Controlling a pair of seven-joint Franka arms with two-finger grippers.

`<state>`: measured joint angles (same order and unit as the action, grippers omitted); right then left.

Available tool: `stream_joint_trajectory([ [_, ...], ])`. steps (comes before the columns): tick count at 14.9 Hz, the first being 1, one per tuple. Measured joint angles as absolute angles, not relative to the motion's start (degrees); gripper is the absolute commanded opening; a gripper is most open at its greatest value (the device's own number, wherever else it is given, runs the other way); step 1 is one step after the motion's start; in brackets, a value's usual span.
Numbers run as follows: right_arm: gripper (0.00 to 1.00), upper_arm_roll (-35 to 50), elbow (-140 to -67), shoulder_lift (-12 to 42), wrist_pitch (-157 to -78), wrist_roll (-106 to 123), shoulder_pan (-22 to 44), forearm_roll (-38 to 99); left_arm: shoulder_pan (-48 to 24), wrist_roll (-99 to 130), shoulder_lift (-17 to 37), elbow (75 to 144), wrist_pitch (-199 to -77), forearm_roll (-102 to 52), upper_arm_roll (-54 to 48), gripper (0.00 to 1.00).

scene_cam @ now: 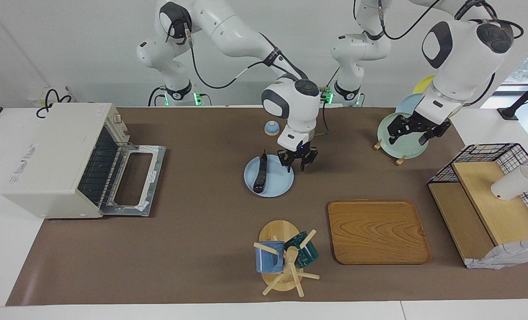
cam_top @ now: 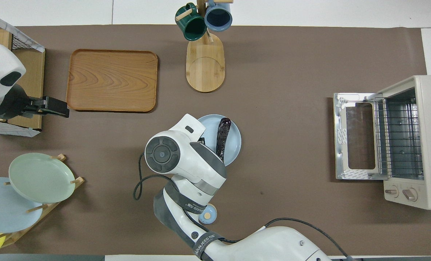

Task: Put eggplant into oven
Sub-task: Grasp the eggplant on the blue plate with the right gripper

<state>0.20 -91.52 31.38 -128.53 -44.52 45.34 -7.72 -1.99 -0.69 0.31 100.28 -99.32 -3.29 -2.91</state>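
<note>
Oven (scene_cam: pixel 53 160): at the right arm's end of the table, door dropped flat toward the table's middle, wire rack bare inside (so the opening is ready to take the load).

Eggplant (scene_cam: pixel 261 173): lying lengthwise on the blue plate (scene_cam: pixel 276 186) at mid-table, thin stem end toward the robots, not yet gripped.

Right gripper (scene_cam: pixel 296 162): low over the plate's edge on the left arm's side, just beside the eggplant and apart from it, fingers spread open and pointing down.

Step in hand, by the look of it: closing in for the pick.

Doing it well: shift toward the oven's end until the fingers straddle the eggplant's middle, across its narrow width (glossy skin, likely slippery near the ends); come down without pressing the plate; close gently; lift clear of the rim before travelling; bring it in level over the open door and onto the rack.

Risk: a grip off-centre would likely let the long body tip or swing.

Left gripper (scene_cam: pixel 413 129): waiting high by the edge of the wooden crate, fingers apart, holding nothing.
</note>
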Motion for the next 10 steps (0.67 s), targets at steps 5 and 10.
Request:
stream_joint_trajectory([
  [5,0.30,0.23,-96.44,30.15,-131.70,-44.50,45.44,-7.82,-1.99,-0.69,0.17,100.27,-97.74,-3.25,-2.91,1.00],
  [10,0.00,0.24,-99.73,29.07,-134.54,-44.44,45.45,-7.87,-2.09,-0.69,-1.49,100.08,-93.45,-2.28,-3.22,1.00],
])
